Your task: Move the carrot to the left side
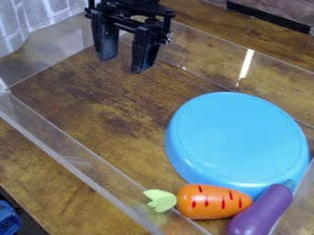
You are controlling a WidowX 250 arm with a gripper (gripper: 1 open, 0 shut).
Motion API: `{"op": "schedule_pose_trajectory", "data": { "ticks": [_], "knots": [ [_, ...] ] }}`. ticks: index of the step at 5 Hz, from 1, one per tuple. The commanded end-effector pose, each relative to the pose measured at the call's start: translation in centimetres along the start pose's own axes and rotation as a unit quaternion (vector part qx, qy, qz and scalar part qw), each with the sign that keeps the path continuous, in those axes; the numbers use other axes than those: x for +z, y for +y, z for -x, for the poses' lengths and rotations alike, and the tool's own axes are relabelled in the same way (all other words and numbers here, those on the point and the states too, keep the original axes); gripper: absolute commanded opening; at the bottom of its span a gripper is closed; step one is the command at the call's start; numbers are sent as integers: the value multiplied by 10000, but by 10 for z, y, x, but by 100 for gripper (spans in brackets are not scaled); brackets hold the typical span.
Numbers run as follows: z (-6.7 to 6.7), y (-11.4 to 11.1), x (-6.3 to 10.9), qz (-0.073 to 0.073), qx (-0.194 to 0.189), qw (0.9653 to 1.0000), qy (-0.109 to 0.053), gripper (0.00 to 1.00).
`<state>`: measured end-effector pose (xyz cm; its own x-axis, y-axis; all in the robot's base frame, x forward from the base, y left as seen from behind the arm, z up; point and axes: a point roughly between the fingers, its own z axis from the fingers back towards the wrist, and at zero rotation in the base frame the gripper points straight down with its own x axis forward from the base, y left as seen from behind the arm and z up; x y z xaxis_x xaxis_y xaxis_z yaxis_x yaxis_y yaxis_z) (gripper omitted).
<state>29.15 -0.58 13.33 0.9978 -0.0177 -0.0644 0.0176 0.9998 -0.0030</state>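
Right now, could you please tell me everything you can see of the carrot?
The carrot is a small, stubby toy, glossy orange like plastic, with darker groove marks and a light-green leafy top pointing left. It lies on its side on the wooden table near the front edge, just below the blue plate, close to or touching its rim. Its right end meets the purple eggplant toy. The gripper hangs far off, at the back.
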Motion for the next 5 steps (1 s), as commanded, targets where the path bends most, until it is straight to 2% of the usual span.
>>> {"op": "schedule_pose_trajectory", "data": {
  "ticks": [1,2,3,4,5],
  "knots": [
    [2,-5,-6,-35,-67,10000,36,100],
    [3,-10,-13,-71,-135,9999,73,100],
    [18,-29,-24,-177,-805,9966,40,100],
    [24,-40,-28,-192,-1048,9943,51,100],
    [33,-59,-47,-413,-1574,9867,23,100]
  ]
}}
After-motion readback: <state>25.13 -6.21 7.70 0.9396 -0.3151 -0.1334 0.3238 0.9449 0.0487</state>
